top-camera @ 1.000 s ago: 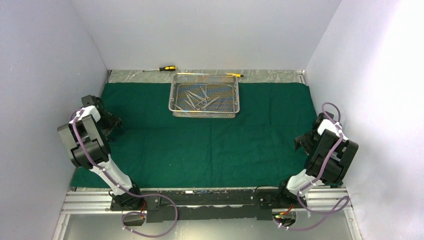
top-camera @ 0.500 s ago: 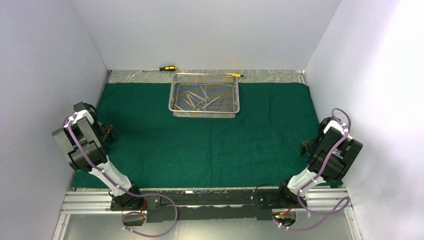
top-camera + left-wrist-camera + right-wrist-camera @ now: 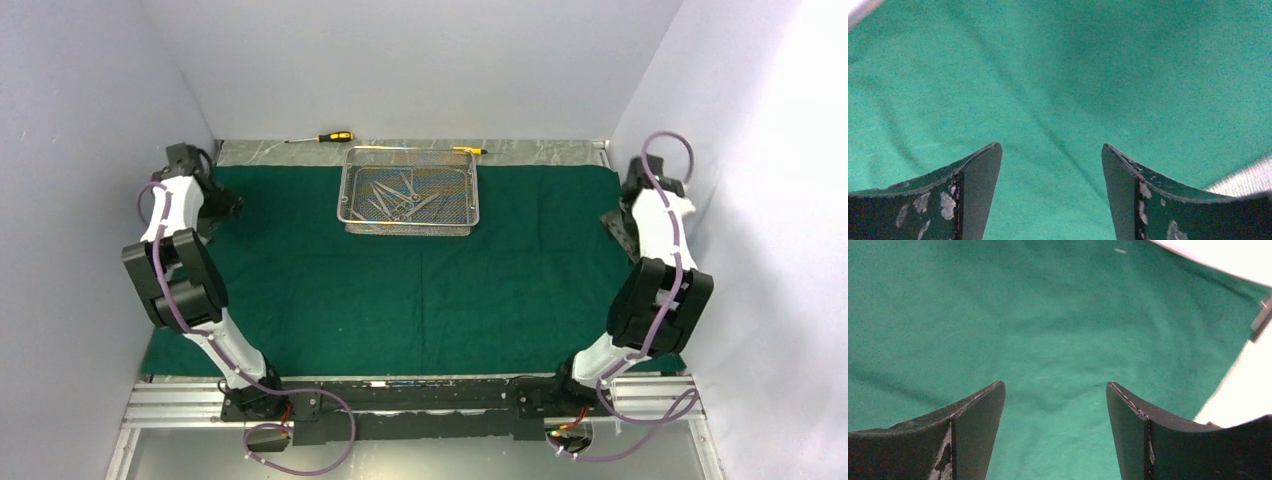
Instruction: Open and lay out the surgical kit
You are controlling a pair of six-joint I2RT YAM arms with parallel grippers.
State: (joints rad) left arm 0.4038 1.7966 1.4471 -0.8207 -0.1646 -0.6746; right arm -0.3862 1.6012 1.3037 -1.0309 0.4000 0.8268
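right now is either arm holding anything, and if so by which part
Nothing is held. The jaws on both arms stand open over the green cloth, with only bare cloth showing between them.

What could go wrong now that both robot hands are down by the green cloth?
If the open left gripper or right gripper pinches and tugs the green cloth, the wire tray standing on it could slide or tip. The steel instruments lie crossed in a heap inside the tray, so lifting one might snag another.
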